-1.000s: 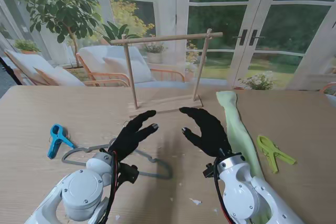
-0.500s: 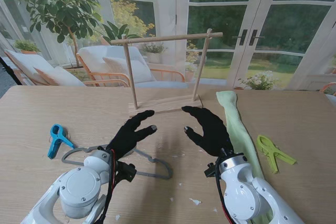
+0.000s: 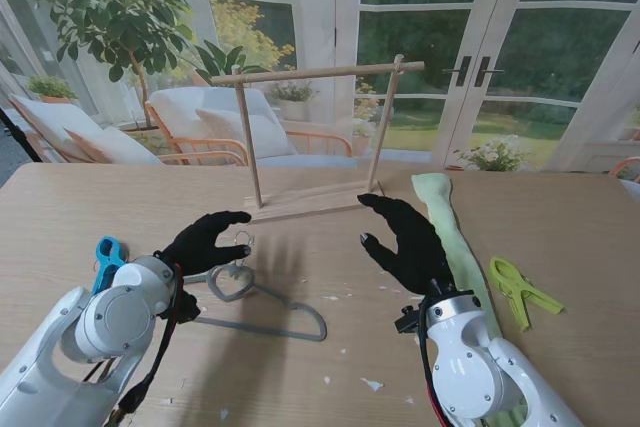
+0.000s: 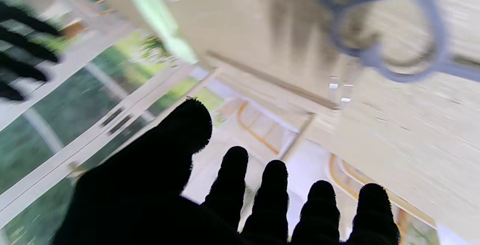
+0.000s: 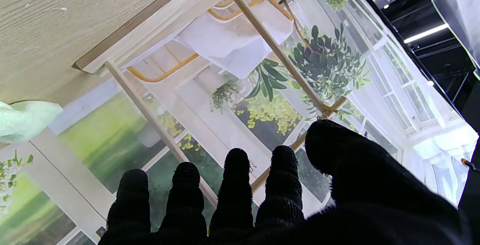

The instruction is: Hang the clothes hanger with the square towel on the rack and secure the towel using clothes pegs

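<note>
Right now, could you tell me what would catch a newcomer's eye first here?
Two black-gloved hands, the left hand and right hand, hover open over the table. Between them, farther from me, stands the bare wooden rack; a grey plastic clothes hanger lies flat by the left hand.

Overhead stand view; two wrist views, left perhaps blurred.

Bright lamplight falls from overhead in the stand view, which is sharp, with soft shadows on the table (image 3: 300, 347). The left wrist view is smeared by motion blur throughout. The right wrist view is crisp, blown out at its right edge.
</note>
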`<action>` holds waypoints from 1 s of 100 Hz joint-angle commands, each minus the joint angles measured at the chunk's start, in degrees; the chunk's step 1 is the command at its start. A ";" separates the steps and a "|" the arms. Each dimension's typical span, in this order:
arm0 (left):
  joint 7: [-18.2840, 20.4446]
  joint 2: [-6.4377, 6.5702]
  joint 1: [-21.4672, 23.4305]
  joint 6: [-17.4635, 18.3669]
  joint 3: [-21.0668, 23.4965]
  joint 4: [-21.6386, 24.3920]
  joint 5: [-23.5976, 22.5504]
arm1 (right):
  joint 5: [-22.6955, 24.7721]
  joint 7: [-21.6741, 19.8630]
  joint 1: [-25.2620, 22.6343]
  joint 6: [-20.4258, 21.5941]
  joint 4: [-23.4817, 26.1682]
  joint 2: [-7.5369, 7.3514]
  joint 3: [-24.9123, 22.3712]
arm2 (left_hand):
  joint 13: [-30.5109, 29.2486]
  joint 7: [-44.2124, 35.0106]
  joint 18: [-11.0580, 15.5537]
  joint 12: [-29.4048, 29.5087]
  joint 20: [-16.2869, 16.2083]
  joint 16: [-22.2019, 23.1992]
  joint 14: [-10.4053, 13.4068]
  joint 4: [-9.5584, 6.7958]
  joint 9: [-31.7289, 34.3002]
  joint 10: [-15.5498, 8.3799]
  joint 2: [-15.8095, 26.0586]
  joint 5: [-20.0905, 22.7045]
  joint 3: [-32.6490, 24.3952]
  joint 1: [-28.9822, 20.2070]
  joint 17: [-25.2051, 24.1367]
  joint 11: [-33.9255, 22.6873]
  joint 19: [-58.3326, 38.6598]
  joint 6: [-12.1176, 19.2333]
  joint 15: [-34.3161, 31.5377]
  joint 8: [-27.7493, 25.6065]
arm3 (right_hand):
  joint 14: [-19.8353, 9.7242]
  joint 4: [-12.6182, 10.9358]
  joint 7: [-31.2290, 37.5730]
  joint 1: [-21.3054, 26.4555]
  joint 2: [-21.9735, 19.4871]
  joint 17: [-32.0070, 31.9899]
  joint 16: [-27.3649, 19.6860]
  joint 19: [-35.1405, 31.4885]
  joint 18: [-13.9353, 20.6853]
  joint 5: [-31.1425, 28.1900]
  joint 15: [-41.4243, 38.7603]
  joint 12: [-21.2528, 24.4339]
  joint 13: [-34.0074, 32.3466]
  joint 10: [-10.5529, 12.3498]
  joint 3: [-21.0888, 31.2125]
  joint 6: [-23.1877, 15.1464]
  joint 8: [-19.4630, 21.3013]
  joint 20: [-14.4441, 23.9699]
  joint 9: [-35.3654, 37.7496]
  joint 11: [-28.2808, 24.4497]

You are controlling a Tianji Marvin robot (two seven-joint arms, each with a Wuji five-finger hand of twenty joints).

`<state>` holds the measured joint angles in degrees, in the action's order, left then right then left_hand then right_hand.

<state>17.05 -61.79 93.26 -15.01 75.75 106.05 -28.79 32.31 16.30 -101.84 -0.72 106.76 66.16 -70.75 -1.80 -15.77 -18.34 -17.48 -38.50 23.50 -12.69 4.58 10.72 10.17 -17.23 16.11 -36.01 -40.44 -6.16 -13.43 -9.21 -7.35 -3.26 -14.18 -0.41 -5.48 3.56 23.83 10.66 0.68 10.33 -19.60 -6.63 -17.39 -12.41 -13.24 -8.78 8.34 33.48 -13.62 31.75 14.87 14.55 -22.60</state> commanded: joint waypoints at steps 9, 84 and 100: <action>3.41 1.72 -1.64 0.46 1.00 -5.31 -3.62 | -0.17 -0.72 -0.62 -0.40 0.69 0.49 -0.07 | 0.95 -0.97 0.01 -1.00 -3.20 2.48 0.26 -0.90 0.07 -0.97 -1.17 -1.47 -1.82 0.52 -1.12 -0.99 -2.00 0.08 -0.48 -1.18 | -0.92 1.98 0.16 -0.48 0.20 0.17 0.61 0.83 -0.06 -0.42 -0.80 0.02 1.46 0.08 -0.35 -0.41 0.77 20.13 0.21 -0.01; -0.21 1.90 -9.25 1.25 -6.77 -21.50 -12.66 | -0.07 0.05 -1.51 -0.57 1.55 0.62 -0.57 | 0.36 -7.07 -0.19 -3.45 -9.48 9.97 -0.13 1.44 -0.54 -1.33 -6.95 -3.83 -11.96 4.69 0.94 -0.14 -3.09 4.17 -2.16 -5.67 | -0.84 2.10 0.70 -0.52 0.43 0.43 0.94 0.70 -0.33 -0.92 -1.56 -0.06 1.41 0.01 0.54 -0.07 1.11 20.14 0.40 -0.09; -3.29 1.27 -10.73 1.24 -8.40 -24.22 -11.28 | -0.04 0.13 -1.44 -0.60 1.50 0.64 -0.52 | 0.27 -7.23 -0.10 -3.96 -9.70 10.37 -0.06 1.39 -0.75 -1.65 -6.80 -4.55 -12.21 4.19 0.92 0.42 -3.09 6.42 -2.35 -5.70 | -0.83 2.14 0.84 -0.52 0.57 0.52 1.01 0.68 -0.42 -1.00 -1.70 -0.13 1.37 -0.06 0.63 0.02 1.23 20.12 0.51 -0.24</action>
<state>13.64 -59.78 83.01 -13.85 67.77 82.67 -40.35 32.27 17.03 -102.96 -1.25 108.07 66.33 -71.41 -1.82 -22.21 -18.34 -20.35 -47.31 32.80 -12.69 4.63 10.76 10.12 -22.78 13.08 -45.90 -36.93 -5.35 -13.86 -11.29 -3.13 -4.74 -19.02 -0.34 -5.49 4.18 23.83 10.67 0.79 10.92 -19.60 -6.69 -18.04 -13.70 -13.25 -8.78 8.32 33.56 -13.57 32.28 14.87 14.58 -22.60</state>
